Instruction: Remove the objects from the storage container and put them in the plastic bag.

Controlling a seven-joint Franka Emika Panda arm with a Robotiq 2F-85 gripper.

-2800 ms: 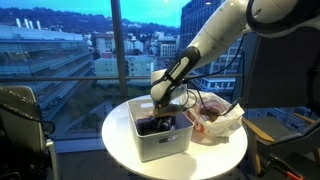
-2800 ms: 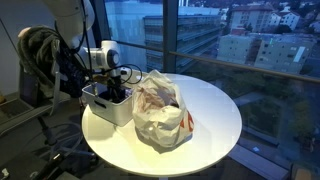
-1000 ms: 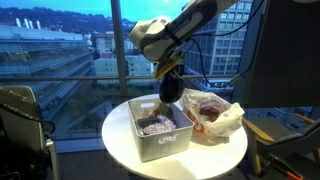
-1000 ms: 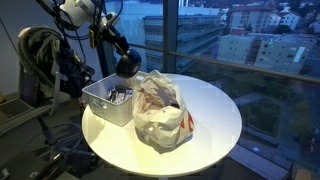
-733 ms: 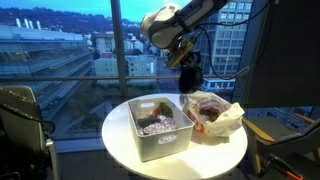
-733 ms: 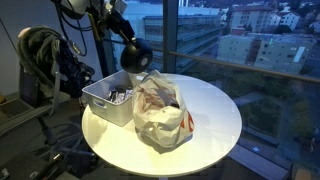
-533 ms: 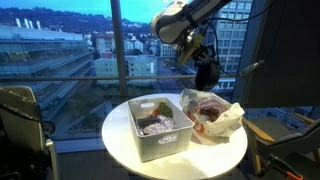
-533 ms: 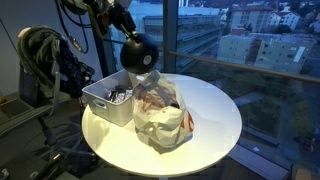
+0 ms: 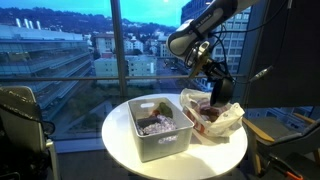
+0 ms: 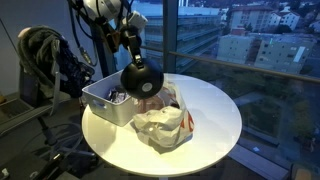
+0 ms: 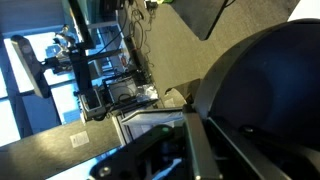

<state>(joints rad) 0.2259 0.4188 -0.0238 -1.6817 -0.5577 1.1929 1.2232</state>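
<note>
A black round object [image 10: 142, 81] hangs just above the open mouth of the white plastic bag [image 10: 163, 120], with my gripper [image 10: 133, 57] shut on its top edge. In an exterior view the same black object [image 9: 224, 90] sits low over the plastic bag [image 9: 215, 118], under the gripper [image 9: 214, 74]. The grey storage container [image 9: 160, 140] stands beside the bag with several small objects [image 9: 154, 125] still inside. In the wrist view the black object [image 11: 268, 90] fills the right side between my dark fingers [image 11: 205, 150]. What lies inside the bag is mostly hidden.
Everything stands on a round white table [image 9: 125, 150] by a large window. A black chair [image 9: 20, 115] stands off to one side, and cables and equipment [image 10: 45, 60] behind the container [image 10: 100, 100]. The table edge [image 10: 215, 150] is near the bag.
My gripper has lifted the black object out of the container, carried it across and lowered it to the bag's mouth. Container and bag have not moved.
</note>
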